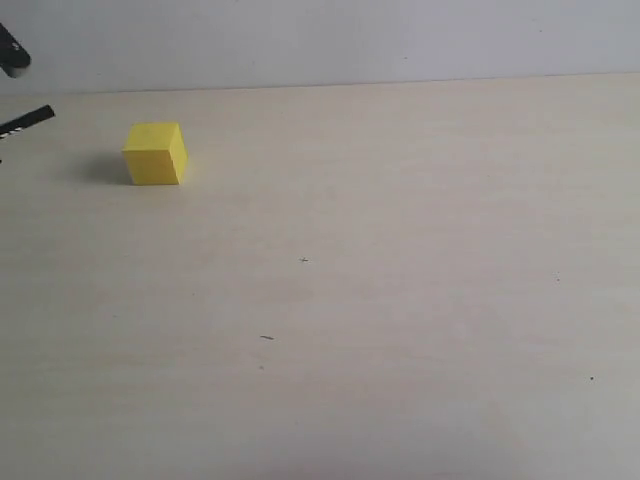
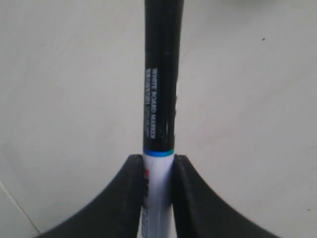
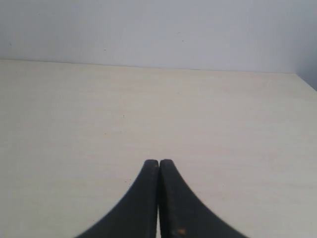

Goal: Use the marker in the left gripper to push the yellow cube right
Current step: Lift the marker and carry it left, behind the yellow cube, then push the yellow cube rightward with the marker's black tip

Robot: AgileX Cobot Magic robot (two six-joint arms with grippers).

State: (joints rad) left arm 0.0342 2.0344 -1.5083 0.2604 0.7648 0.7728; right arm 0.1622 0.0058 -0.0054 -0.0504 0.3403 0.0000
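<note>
Marker (image 2: 161, 99) is clamped by its white barrel in the left gripper (image 2: 158, 159), cap forward. Its tip lies left of the cube (image 1: 155, 153), near but not touching. The cube rests on the table (image 1: 400, 300), at its left. Approach is judged in hand: the tip must be brought against the cube's left face, then swept right. The right gripper (image 3: 158, 166) is closed, empty.

Left gripper (image 2: 158, 161) clamps marker (image 2: 162, 89); right gripper (image 3: 158, 163) jaws together.

A pale, light-wood table (image 1: 400, 300) filled most of the scene, its surface matte and softly, evenly lit. Behind its far edge stood a plain whitish wall (image 1: 350, 40).
</note>
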